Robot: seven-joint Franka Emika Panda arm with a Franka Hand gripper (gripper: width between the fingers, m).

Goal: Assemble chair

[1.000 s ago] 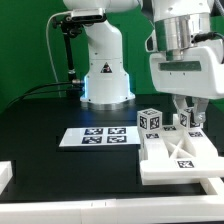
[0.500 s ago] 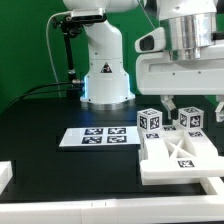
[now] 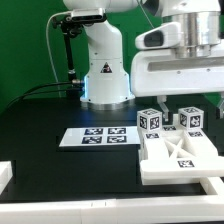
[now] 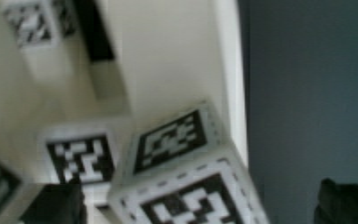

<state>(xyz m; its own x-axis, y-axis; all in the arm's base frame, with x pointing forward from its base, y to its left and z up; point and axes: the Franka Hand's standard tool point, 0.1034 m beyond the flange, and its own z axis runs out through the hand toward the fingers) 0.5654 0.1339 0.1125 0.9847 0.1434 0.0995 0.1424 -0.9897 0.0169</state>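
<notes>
Table edge (image 3: pixel 6 172): white rim poking in at the exterior view's left, sitting on the black top.
Marker board (image 3: pixel 98 137): lying flat near the middle, right in front of the robot base (image 3: pixel 104 75).
Chair (image 3: pixel 178 152): sitting toward the exterior view's right, cross-braced panel lying flat with tagged blocks standing along its back edge, just beside the marker board.
Gripper (image 3: pixel 176 108): hanging above the chair's blocks, fingers spread wide, gripping nothing.
Wrist view: looking down on tagged blocks (image 4: pixel 179 168), pretty blurry.
</notes>
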